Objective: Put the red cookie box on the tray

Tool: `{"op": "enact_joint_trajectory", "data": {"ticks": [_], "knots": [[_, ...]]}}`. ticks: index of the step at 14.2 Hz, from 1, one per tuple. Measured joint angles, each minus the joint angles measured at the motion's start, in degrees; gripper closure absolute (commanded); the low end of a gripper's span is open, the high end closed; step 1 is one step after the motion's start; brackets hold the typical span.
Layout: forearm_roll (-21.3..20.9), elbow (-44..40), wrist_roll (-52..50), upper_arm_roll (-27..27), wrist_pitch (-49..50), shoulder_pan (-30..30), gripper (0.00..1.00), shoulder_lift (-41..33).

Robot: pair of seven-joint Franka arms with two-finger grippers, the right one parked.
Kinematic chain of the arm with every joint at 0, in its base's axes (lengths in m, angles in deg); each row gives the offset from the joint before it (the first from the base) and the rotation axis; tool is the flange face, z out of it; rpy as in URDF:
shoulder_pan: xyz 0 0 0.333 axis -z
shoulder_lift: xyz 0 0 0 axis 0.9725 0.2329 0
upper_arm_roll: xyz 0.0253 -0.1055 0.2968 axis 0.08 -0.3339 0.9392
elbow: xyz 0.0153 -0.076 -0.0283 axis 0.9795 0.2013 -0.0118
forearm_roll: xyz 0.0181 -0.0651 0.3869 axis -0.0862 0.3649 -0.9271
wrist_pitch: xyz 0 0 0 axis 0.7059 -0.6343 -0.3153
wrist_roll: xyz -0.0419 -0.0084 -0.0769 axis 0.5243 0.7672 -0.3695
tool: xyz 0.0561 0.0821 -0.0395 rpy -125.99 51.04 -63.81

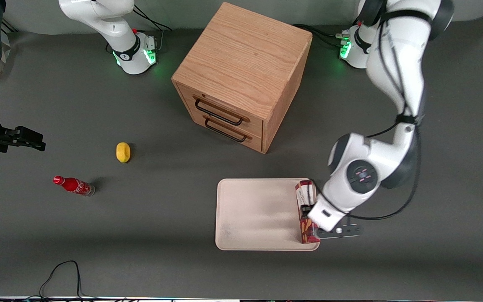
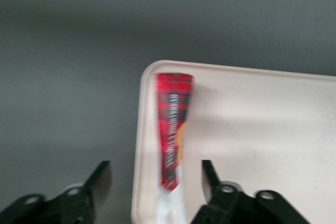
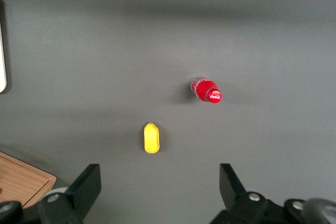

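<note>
The red cookie box point(image 1: 307, 230) point(image 2: 173, 124) stands on its long narrow side on the cream-white tray point(image 1: 258, 214) point(image 2: 252, 129), along the tray's edge toward the working arm's end. My left gripper point(image 1: 308, 208) point(image 2: 156, 170) hovers over the box's white label end and is open. One finger is on each side of the box, with a gap between each finger and the carton. The wrist and hand hide the box's middle in the front view.
A wooden two-drawer cabinet point(image 1: 241, 75) stands farther from the front camera than the tray. A yellow object point(image 1: 123, 152) point(image 3: 151, 138) and a small red soda bottle point(image 1: 74, 185) point(image 3: 207, 91) lie toward the parked arm's end. A black cable point(image 1: 63, 272) loops near the table's front edge.
</note>
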Motion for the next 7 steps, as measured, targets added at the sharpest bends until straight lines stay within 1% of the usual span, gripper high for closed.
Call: {"op": "enact_joint_trajectory", "data": {"ticks": [2, 3, 5, 7], "knots": [[-0.05, 7.0, 0.13, 0.14, 3.41, -3.32, 0.0, -9.52], [-0.08, 9.94, 0.84, 0.17, 6.74, -5.25, 0.0, -14.13], [-0.17, 13.47, 3.99, 0.32, 15.35, -8.66, 0.0, -21.83], [-0.71, 14.93, 7.88, 0.96, 23.06, -11.04, 0.0, -27.76]]}}
